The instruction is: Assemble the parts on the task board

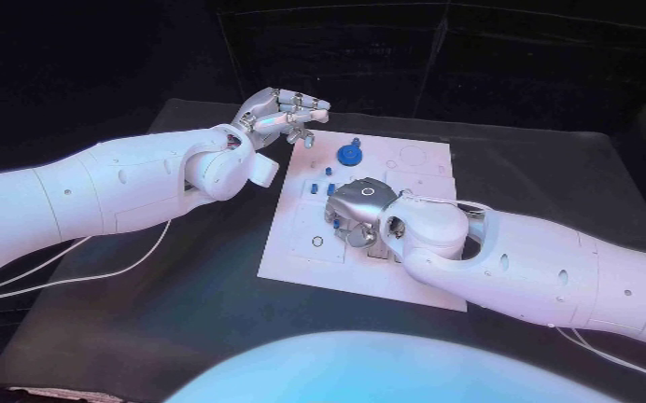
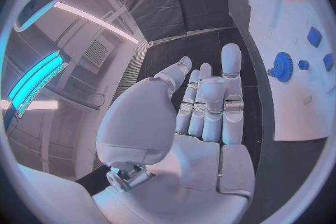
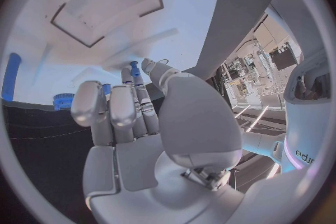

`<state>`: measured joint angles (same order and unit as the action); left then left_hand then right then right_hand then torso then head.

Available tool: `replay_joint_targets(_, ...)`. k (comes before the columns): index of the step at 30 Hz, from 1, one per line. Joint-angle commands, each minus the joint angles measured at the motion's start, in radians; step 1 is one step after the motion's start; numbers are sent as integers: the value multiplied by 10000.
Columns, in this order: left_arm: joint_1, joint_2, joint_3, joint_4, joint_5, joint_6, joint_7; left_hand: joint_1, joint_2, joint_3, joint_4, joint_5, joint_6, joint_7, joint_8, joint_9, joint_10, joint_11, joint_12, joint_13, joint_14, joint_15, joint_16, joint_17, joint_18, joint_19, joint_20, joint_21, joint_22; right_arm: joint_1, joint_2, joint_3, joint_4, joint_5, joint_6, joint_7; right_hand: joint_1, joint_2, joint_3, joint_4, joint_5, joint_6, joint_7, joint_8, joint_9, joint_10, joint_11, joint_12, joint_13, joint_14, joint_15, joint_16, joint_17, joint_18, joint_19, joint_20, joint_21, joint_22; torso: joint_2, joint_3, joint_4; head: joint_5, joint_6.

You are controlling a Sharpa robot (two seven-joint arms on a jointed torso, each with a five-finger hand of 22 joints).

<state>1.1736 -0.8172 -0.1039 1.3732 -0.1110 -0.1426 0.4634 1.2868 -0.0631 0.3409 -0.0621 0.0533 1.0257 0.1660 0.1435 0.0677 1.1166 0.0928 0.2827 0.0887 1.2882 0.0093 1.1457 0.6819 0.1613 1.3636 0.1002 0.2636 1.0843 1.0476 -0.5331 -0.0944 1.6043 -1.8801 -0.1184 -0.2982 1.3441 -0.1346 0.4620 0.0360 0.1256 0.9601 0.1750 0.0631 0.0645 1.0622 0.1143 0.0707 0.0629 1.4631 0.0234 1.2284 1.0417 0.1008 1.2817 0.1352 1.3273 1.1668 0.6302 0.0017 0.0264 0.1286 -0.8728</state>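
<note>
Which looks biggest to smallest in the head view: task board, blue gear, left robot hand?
1. Task board, by far the largest.
2. Left robot hand, raised beside the board's far left corner; it may sit nearer the camera, so its apparent size is inflated.
3. Blue gear, the smallest, lying on the board.

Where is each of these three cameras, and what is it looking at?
Head view: on the robot's head, looking down at the white board; both arms show.
Left wrist view: behind the left hand, facing the board's edge and a blue gear.
Right wrist view: behind the right hand, close over the board.
All share the board.
</note>
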Motion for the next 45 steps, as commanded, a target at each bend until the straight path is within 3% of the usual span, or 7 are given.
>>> replay_joint_targets(1, 16, 17, 9, -6, 36, 160, -27, -17, 85, -86, -4, -28, -28, 28, -24, -1, -89, 4, 42, 13, -55, -6, -51, -10, 178, -28, 33, -41, -17, 13, -117, 5, 165, 92, -774, 189, -66, -51, -324, 40, -293, -418, -174, -22, -7, -312, -11, 57, 12, 45, 31, -223, -292, -7, -233, -14, -221, -304, -9, 7, 2, -25, 2)
replay_joint_targets(8, 15, 24, 6, -36, 36, 189, -52, -17, 85, -86, -4, -28, -28, 29, -24, -1, -89, 4, 42, 13, -55, -6, -51, -10, 178, -28, 33, -41, -17, 43, -574, 13, 435, 110, -1711, 272, 45, -14, -864, 72, -323, -673, -177, -1, 16, -745, 31, 189, 27, -104, 52, -656, -884, 110, -596, -6, -654, -900, -20, 3, -23, -105, 2)
replay_joint_targets(15, 14, 23, -14, -49, 36, 287, -115, -8, 85, -88, -8, -28, -29, 26, -25, -1, -92, 2, 44, 14, -57, -7, -50, -11, 178, -27, 33, -42, -20, 273, -1125, 46, 552, 443, -2109, 437, 254, 128, -1551, 202, -373, -816, -295, 6, 23, -1360, 109, 408, 46, -333, 106, -1632, -2089, 345, -1324, 53, -1619, -2157, -6, 7, 14, -363, 2)
replay_joint_targets(19, 13, -10, -39, -29, 36, 282, -122, -2, 87, -88, -11, -27, -28, 25, -23, -1, -92, 1, 46, 14, -58, -7, -50, -14, 179, -27, 33, -43, -22, 450, -1726, 294, 744, 1293, -2154, 444, 369, 222, -1805, 277, -367, -672, -235, 24, 36, -984, -7, 843, 73, -245, 15, -1639, -2099, 333, -1195, -19, -1646, -2150, -9, -4, 5, -635, 2)
replay_joint_targets(24, 13, -51, -50, -2, 36, 264, -113, 16, 92, -88, -18, -27, -25, 20, -20, 1, -90, -4, 53, 16, -62, -9, -51, -23, 180, -26, 34, -46, -27, 592, -2357, 551, 956, 1947, -1920, 138, 136, -66, -2714, 565, 209, -840, -222, 2, 20, -1062, -42, 1056, 31, -190, -16, -1646, -2118, 338, -1185, -64, -1774, -2265, -19, -6, -25, -877, 13)
replay_joint_targets(32, 12, -49, -60, 6, 36, 255, -93, 24, 93, -90, -21, -28, -20, 16, -17, 2, -86, -6, 59, 18, -63, -10, -49, -22, 180, -25, 34, -47, -30, 822, -2939, 690, 842, 2408, -1156, -239, 671, 72, -4474, 1193, 473, -1010, -348, 8, 27, -1622, 45, 1331, 29, -187, 53, -1651, -2176, 357, -1210, -8, -1971, -2446, -15, -6, -5, -1110, 163)
replay_joint_targets(45, 12, -13, -64, -14, 35, 255, -75, 24, 93, -90, -21, -28, -20, 16, -17, 2, -86, -6, 59, 18, -63, -10, -49, -22, 180, -25, 34, -47, -30, 853, -2447, 693, -55, 2545, 169, -78, 1224, 481, -4700, 1240, 690, -872, -328, 33, 42, -1520, -4, 1690, 46, -115, 27, -1471, -1998, 339, -1092, -39, -1905, -2343, -7, -2, 18, -1168, 185)
